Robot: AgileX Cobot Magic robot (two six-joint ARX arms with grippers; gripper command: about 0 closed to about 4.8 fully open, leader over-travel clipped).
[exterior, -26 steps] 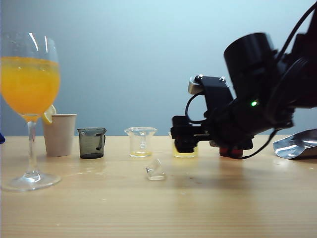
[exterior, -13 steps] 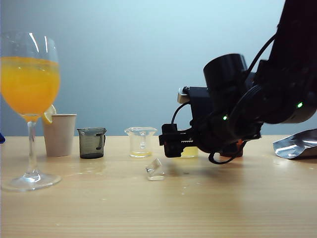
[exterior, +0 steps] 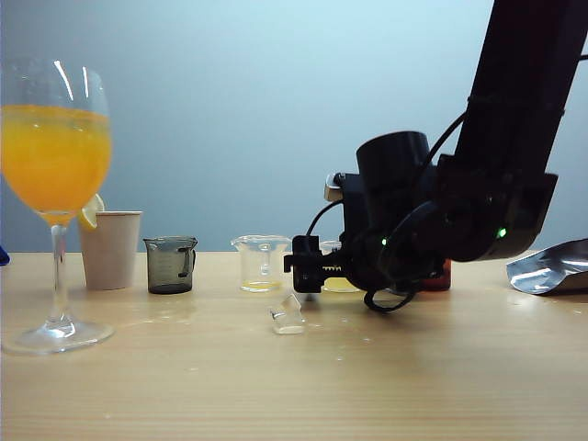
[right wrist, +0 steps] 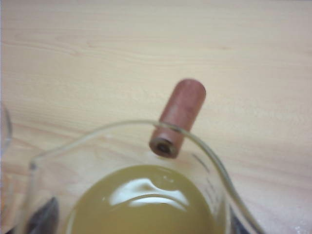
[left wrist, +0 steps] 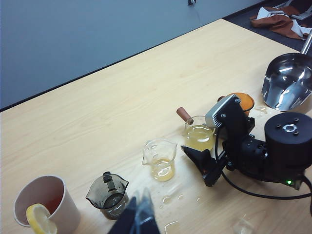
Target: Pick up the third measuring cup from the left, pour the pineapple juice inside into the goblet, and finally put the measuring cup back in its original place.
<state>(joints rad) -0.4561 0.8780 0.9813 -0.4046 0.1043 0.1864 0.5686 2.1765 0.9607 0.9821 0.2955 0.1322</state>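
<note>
The third cup point(left wrist: 199, 134) stood on the bench point(left wrist: 97, 112) in a row of cups, to the right of the clear cup point(left wrist: 159, 158) and to the left of the orange cup point(left wrist: 241, 100), with its brown handle point(left wrist: 184, 114) pointing to the far side. It was well filled with pale juice point(right wrist: 146, 204). The right pincer point(exterior: 305, 265) lay low and level just on the cup's near side with its jaws spread wide and nothing in them. The cup sat in line with the gap, though I could not tell whether the tips were already past its wall. To do the grasp well, the pincer should probably slide on until both fingers flank the body below the flared rim, then close gently and square, since a skewed or hard pinch on thin plastic could slop the juice. Drops point(left wrist: 170, 200) already lay on the bench nearby. The lift should be straight up and slow, and clear of the clear cup. The goblet point(exterior: 55, 184) stood well apart at the far left, already holding much orange liquid, so the pour would need care. The left pincer point(left wrist: 139, 218) hung high over the bench's near side. It was shut and empty.
</note>
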